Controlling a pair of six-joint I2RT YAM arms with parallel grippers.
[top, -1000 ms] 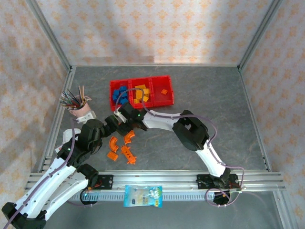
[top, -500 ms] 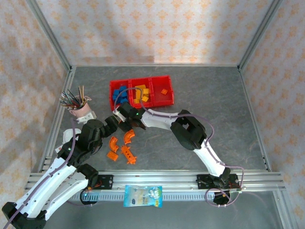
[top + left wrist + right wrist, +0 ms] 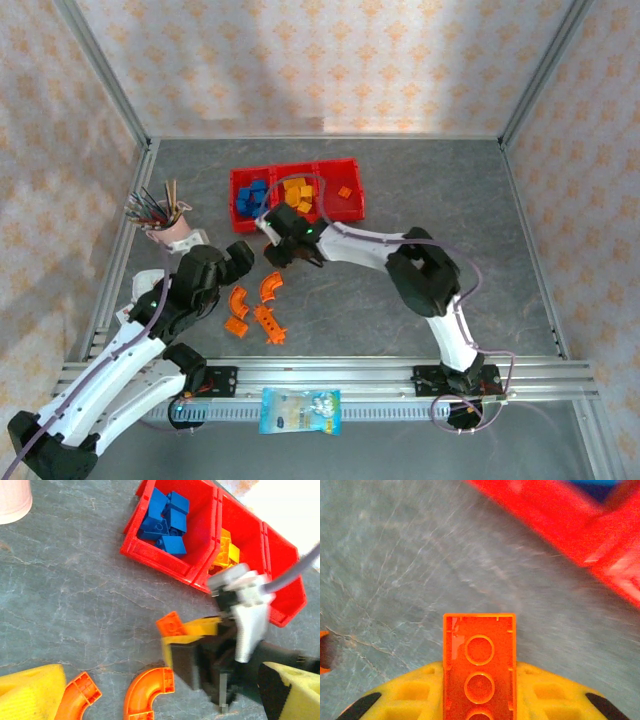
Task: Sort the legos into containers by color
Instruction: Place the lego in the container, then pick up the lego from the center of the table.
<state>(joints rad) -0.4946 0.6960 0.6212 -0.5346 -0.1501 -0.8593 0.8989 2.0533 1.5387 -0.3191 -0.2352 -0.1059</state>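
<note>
The right gripper (image 3: pixel 274 250) has swung right, toward the red bins (image 3: pixel 340 213), and has clamped shut on an orange brick (image 3: pixel 480 665). From above, it hangs just short of the bins' front edge. The left gripper (image 3: pixel 240 258) sits beside it, jaws spread wide and holding nothing — bare grey table (image 3: pixel 450 200) lies to the right of both.

In the left wrist view, blue bricks (image 3: pixel 165 522) fill the left bin and yellow-orange bricks (image 3: pixel 225 550) the middle one. A curved orange brick (image 3: pixel 150 692) lies near.

In the right wrist view, the held brick juts past the yellow fingers (image 3: pixel 540 690) — the bins' red wall crosses the upper right.
</note>
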